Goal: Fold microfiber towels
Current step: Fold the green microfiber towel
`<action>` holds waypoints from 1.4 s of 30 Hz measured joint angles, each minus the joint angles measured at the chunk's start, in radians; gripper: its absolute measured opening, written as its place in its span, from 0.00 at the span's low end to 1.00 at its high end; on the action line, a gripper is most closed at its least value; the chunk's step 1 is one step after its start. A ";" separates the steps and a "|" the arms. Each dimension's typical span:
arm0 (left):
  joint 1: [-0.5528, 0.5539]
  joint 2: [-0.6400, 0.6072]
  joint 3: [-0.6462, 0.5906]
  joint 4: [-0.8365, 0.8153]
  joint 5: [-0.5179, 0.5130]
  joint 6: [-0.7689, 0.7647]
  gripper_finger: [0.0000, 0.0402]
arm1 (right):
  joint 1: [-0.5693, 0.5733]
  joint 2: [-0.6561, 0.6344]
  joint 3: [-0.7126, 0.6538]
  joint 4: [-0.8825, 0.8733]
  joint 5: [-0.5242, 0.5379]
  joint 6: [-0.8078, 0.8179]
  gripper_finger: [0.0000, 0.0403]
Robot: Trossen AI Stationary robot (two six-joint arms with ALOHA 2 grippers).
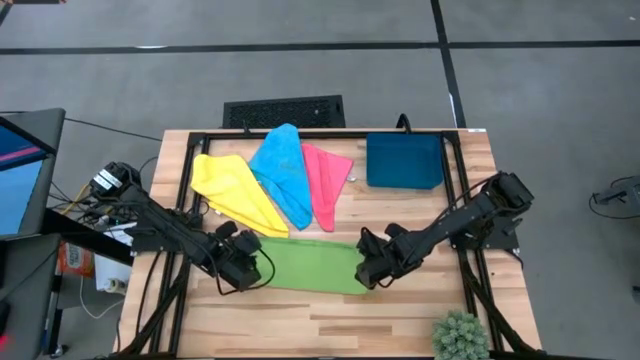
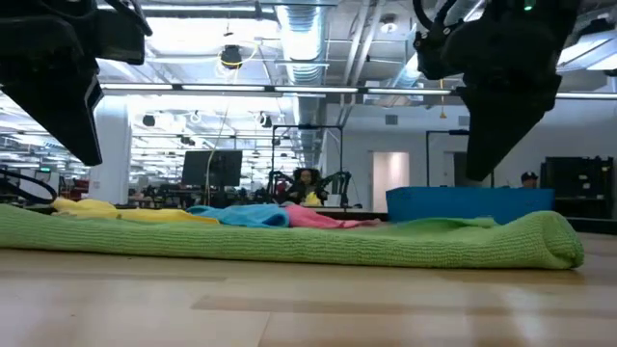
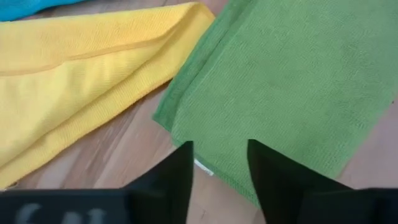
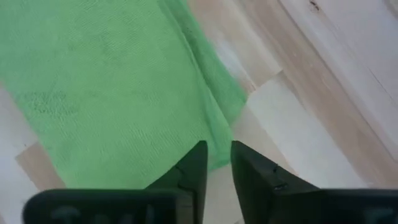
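A green towel (image 1: 310, 265) lies folded into a long flat strip on the wooden table, near its front edge. My left gripper (image 3: 221, 162) hovers open above the strip's left end, close to the corner by the yellow towel (image 3: 74, 81). My right gripper (image 4: 219, 158) hovers above the strip's right end with a narrow gap between its fingers. The low view shows both grippers clear of the green towel (image 2: 289, 241). A yellow towel (image 1: 235, 192), a blue one (image 1: 285, 170) and a pink one (image 1: 325, 180) lie fanned out behind it, overlapping.
A dark blue tray (image 1: 404, 161) sits at the table's far right. A small green plant (image 1: 460, 335) stands at the near right corner. Bare wood shows in front of the green towel and between it and the tray.
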 joint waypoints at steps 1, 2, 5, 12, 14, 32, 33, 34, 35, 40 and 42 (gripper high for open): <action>0.001 0.000 0.000 -0.002 0.001 -0.002 0.41 | -0.002 0.000 0.000 0.001 0.000 0.000 0.27; 0.001 0.000 0.000 -0.005 0.001 -0.011 0.43 | -0.003 0.000 0.000 0.005 0.001 0.000 0.29; -0.001 -0.007 0.000 -0.004 -0.007 -0.060 0.48 | 0.029 -0.016 0.000 0.042 0.035 0.000 0.34; -0.079 -0.111 -0.003 0.230 -0.144 -0.020 0.47 | 0.218 -0.077 0.003 0.162 0.174 -0.014 0.42; -0.096 -0.126 -0.022 0.339 -0.171 0.034 0.46 | 0.271 -0.057 0.002 0.173 0.182 -0.015 0.43; -0.110 -0.082 -0.248 0.610 -0.152 0.015 0.35 | 0.349 0.171 0.001 0.214 0.158 0.285 0.42; -0.109 -0.082 -0.261 0.622 -0.154 0.011 0.35 | 0.342 0.181 0.002 0.231 0.157 0.283 0.43; -0.109 -0.081 -0.269 0.625 -0.154 0.005 0.35 | 0.339 0.187 0.001 0.228 0.154 0.281 0.43; -0.109 -0.081 -0.276 0.632 -0.154 0.002 0.35 | 0.337 0.187 -0.001 0.222 0.153 0.272 0.43; -0.109 -0.081 -0.304 0.643 -0.154 -0.013 0.34 | 0.303 0.208 -0.001 0.252 0.114 0.235 0.40; -0.109 -0.081 -0.319 0.661 -0.144 -0.021 0.34 | 0.292 0.213 0.002 0.274 0.090 0.227 0.35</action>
